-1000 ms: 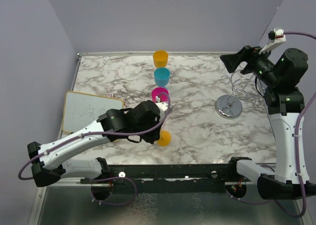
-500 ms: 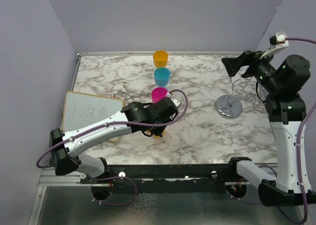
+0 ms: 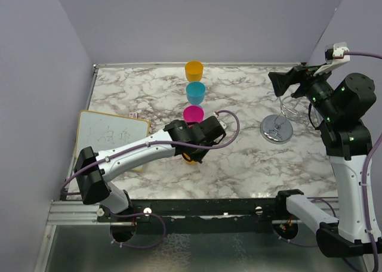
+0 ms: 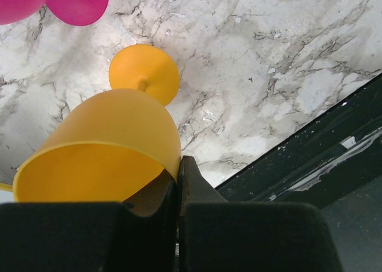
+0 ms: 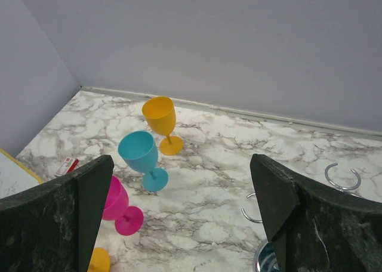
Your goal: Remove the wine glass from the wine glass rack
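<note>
The wine glass (image 4: 113, 135) - orange, with a round foot - is off the wine glass rack (image 3: 276, 129) and well apart from it, low over the near middle of the bench (image 3: 250, 158); the left jaws are pressed together on its rim, one inside the bowl and one outside, pinching the thin wall. That grip at the lip leaves the stem and foot free, which suits standing the glass down on its foot; the left wrist view shows the foot close to the marble, though I cannot tell whether it is touching yet.

The spot looks chosen: just in front of the magenta glass (image 3: 193, 113), with the teal glass (image 3: 195, 92) and another orange glass (image 3: 193, 70) behind it, so the held one would close a straight file running from the back wall toward the arms. I judge the removal itself done and the setting-down in hand - the jaws should part only once the foot sits flat, since a rim hold gives little control over a tall, light glass and it could tip into the magenta one.

The right jaws are spread wide and hold nothing; they hang above the rack, facing across the bench, clear of the wire arms; from the right wrist view those curved arms carry no glass. A whiteboard (image 3: 107, 138) lies at the bench's left edge, out of the way.
</note>
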